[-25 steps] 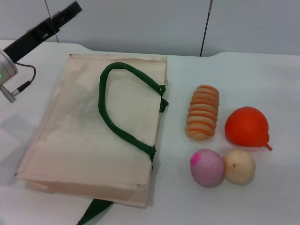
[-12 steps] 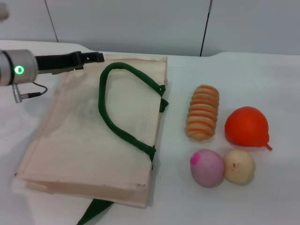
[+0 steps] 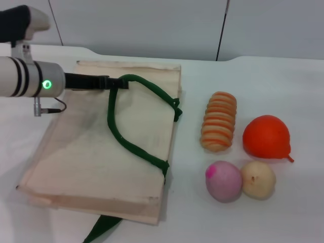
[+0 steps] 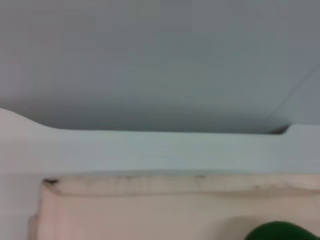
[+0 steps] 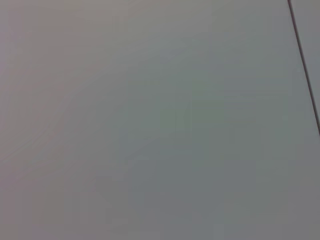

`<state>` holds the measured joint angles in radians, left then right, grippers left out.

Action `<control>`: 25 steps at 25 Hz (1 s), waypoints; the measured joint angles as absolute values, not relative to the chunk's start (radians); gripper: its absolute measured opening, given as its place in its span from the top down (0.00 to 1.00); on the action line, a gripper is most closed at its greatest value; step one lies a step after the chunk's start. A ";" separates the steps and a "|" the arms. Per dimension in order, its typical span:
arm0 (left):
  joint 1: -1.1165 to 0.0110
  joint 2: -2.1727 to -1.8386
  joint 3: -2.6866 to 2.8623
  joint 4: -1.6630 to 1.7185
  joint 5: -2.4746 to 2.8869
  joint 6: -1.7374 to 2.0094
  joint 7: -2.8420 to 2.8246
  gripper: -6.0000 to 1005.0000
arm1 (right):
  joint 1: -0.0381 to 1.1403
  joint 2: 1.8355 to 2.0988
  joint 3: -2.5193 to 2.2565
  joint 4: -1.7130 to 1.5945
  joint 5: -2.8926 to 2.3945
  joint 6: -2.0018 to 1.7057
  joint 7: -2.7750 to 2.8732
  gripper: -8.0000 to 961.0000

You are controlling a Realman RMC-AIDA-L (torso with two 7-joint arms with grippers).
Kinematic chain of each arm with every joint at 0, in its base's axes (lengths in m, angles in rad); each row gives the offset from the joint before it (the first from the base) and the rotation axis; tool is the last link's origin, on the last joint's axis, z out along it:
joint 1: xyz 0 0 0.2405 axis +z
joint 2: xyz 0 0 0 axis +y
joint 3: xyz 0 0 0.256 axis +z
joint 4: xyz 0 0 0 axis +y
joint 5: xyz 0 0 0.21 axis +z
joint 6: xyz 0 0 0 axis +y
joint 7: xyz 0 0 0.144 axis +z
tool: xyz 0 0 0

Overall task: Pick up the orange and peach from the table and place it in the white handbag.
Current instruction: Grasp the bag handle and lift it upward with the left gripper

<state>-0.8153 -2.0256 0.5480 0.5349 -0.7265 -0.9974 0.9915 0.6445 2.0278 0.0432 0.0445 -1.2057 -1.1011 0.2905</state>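
Observation:
The white handbag (image 3: pixel 86 152) lies flat on the table, a cream tote with a dark green strap handle (image 3: pixel 119 136) looped over its top face. My left gripper (image 3: pixel 121 82) reaches in from the left, low over the bag's far part, with its tip at the top of the handle loop. The left wrist view shows the bag's far edge (image 4: pixel 165 185) and a bit of green handle (image 4: pixel 280 232). The orange (image 3: pixel 266 136) sits at the right. The peach (image 3: pixel 223 181), pink with a magenta spot, lies in front of it. The right gripper is out of view.
An orange-striped ridged roll (image 3: pixel 219 121) lies between the bag and the orange. A pale tan round fruit (image 3: pixel 258 179) touches the peach on its right. A second green strap (image 3: pixel 101 229) pokes out at the bag's near edge. A grey wall stands behind the table.
My left arm has swung down and to the right, from up at the far left corner to low over the bag, its tip now at the green handle. The fruits have not moved.

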 joint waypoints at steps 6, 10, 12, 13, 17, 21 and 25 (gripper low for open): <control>-0.828 -2.023 0.598 0.512 -0.725 -1.027 0.986 0.13 | 0.641 2.028 0.043 0.045 -1.206 -1.101 0.291 0.08; -0.838 -2.019 0.602 0.499 -0.717 -1.055 0.987 0.13 | 0.644 2.028 0.043 0.045 -1.206 -1.101 0.291 0.08; -0.844 -2.018 0.602 0.493 -0.706 -1.051 0.989 0.13 | 0.644 2.028 0.043 0.045 -1.206 -1.101 0.291 0.08; -0.845 -2.018 0.602 0.491 -0.699 -1.038 0.989 0.13 | 0.645 2.028 0.043 0.044 -1.206 -1.101 0.291 0.08; -0.845 -2.019 0.603 0.491 -0.697 -1.018 0.990 0.13 | 0.645 2.028 0.043 0.045 -1.206 -1.101 0.291 0.08; -0.842 -2.019 0.603 0.491 -0.698 -1.011 1.001 0.13 | 0.646 2.028 0.043 0.045 -1.206 -1.100 0.291 0.08; -0.842 -2.021 0.603 0.491 -0.700 -1.011 1.013 0.16 | 0.647 2.028 0.043 0.044 -1.206 -1.100 0.292 0.08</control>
<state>-0.8424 -2.0208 0.6028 0.4908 -0.6997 -1.0106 1.0132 0.6473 2.0278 0.0430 0.0445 -1.2056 -1.0998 0.2915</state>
